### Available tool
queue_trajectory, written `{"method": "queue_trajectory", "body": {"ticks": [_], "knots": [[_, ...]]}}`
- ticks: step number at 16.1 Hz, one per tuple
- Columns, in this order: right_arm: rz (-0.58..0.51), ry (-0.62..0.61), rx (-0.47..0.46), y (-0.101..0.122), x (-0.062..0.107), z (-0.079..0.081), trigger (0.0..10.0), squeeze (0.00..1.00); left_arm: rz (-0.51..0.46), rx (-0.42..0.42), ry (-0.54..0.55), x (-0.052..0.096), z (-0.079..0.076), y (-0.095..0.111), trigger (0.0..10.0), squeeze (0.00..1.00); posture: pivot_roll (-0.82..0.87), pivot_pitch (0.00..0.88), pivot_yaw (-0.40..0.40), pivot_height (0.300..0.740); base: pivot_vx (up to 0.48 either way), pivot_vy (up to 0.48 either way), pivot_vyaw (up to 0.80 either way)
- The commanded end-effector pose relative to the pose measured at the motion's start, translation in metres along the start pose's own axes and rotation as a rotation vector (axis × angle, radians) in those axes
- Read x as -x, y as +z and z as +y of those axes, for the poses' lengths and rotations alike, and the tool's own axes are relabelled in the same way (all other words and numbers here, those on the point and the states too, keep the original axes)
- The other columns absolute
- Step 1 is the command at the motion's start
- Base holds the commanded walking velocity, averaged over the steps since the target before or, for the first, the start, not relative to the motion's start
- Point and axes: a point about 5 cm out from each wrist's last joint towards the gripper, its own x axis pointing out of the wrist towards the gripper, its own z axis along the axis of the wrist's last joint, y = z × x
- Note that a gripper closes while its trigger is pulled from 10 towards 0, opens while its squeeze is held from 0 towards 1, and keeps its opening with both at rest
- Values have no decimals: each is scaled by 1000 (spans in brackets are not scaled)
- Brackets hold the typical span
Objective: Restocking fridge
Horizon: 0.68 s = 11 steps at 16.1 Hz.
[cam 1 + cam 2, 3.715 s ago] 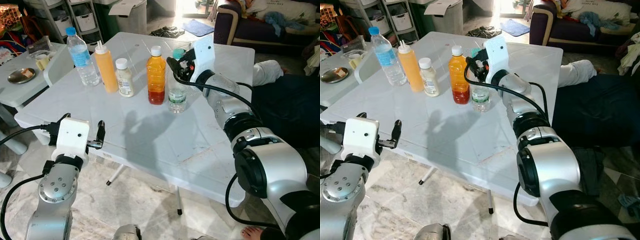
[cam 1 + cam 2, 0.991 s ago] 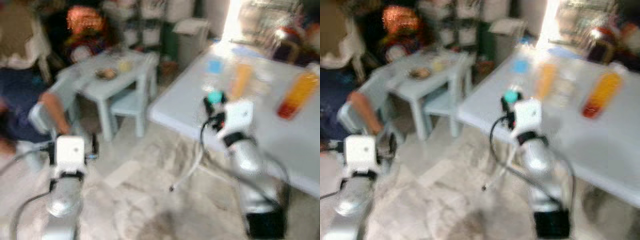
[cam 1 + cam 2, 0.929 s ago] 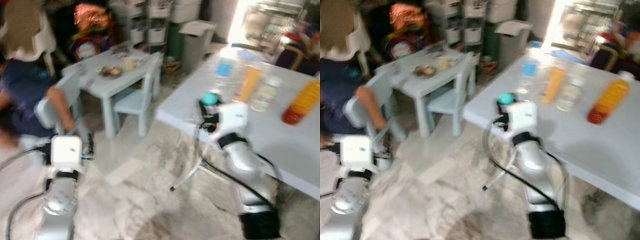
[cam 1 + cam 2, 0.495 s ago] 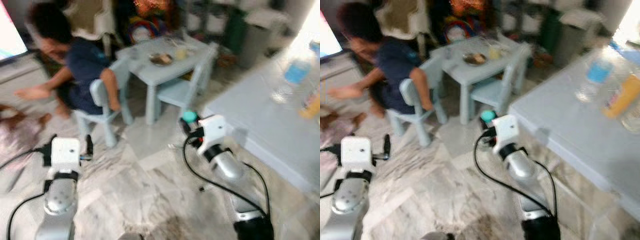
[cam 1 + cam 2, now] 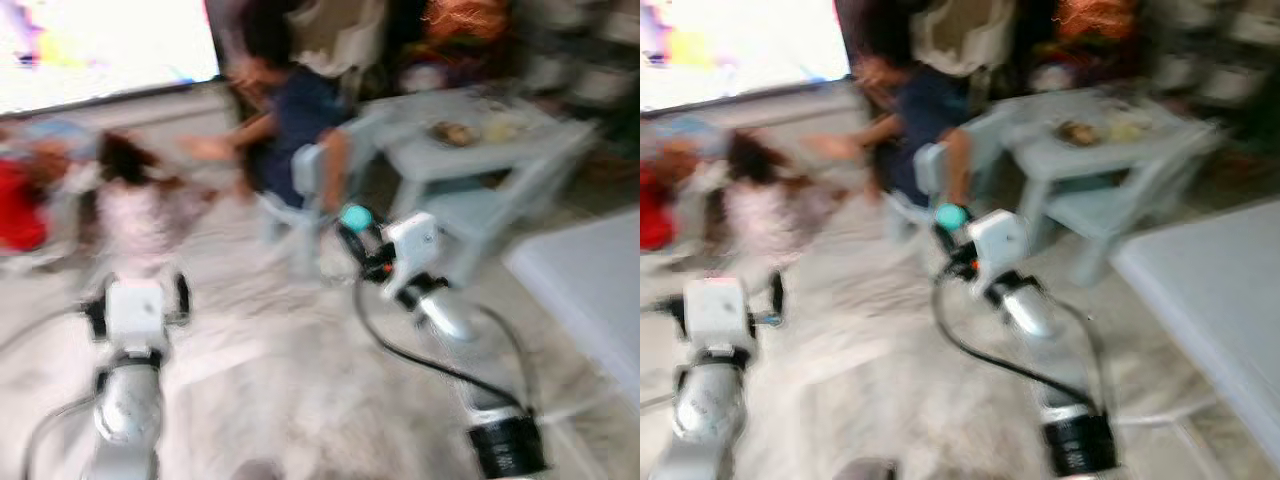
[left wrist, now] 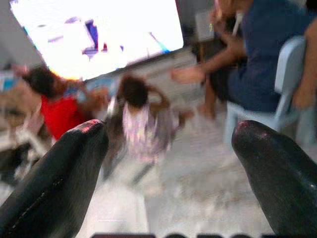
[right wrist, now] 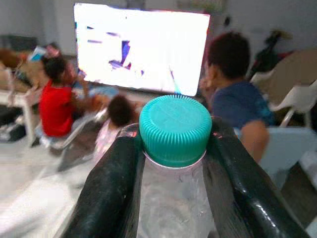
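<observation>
My right gripper (image 5: 360, 243) is shut on a clear water bottle with a teal cap (image 5: 354, 217), held out in front of me above the floor. In the right wrist view the two black fingers (image 7: 115, 168) clamp the bottle's neck (image 7: 173, 183) just under the cap (image 7: 174, 128). My left gripper (image 5: 138, 300) hangs low on the left, open, with nothing between its fingers (image 6: 74, 158). The head views are blurred.
A person in a dark blue shirt (image 5: 300, 120) sits on a small pale chair (image 5: 305, 180) straight ahead. Two small children (image 5: 135, 215) are at the left, before a bright screen (image 5: 100, 50). A small pale table (image 5: 490, 140) and the white table's corner (image 5: 590, 290) lie right.
The camera has swung left: the white table with its bottles has slid off to the right, and the people and the screen have come into view. The bottle stays in my right gripper.
</observation>
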Motion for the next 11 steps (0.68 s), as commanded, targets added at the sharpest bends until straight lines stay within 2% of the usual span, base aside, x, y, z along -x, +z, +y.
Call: {"method": "queue_trajectory", "body": {"ticks": [1, 4, 7, 9, 10, 11], "knots": [[-15, -37, 3, 4, 1, -9, 10000, 0, -25, -4, -31, 7, 4, 6, 10000, 0, 51, 0, -16, 740, 0, 0, 788], [-5, -38, 5, 2, 1, -12, 10000, 0, -16, -38, -41, 19, 15, 6, 10000, 0, 66, 0, -18, 740, 0, 0, 794], [-7, -30, -5, 2, -2, -9, 10000, 0, -40, -72, -20, 21, 19, 12, 10000, 0, 78, 0, -24, 740, 0, 0, 792], [-5, -24, -12, 1, -3, -9, 10000, 0, -15, -62, -72, 30, 16, 16, 10000, 0, 88, 0, -29, 740, 0, 0, 788], [-2, -21, -17, 1, -3, -11, 10000, 0, 54, -14, -200, 46, 9, 15, 10000, 0, 96, 0, -31, 740, 0, 0, 775], [-1, -21, -17, 1, -4, -12, 10000, 0, 82, 8, -255, 52, 5, 15, 10000, 0, 101, 0, -31, 740, 0, 0, 775]]}}
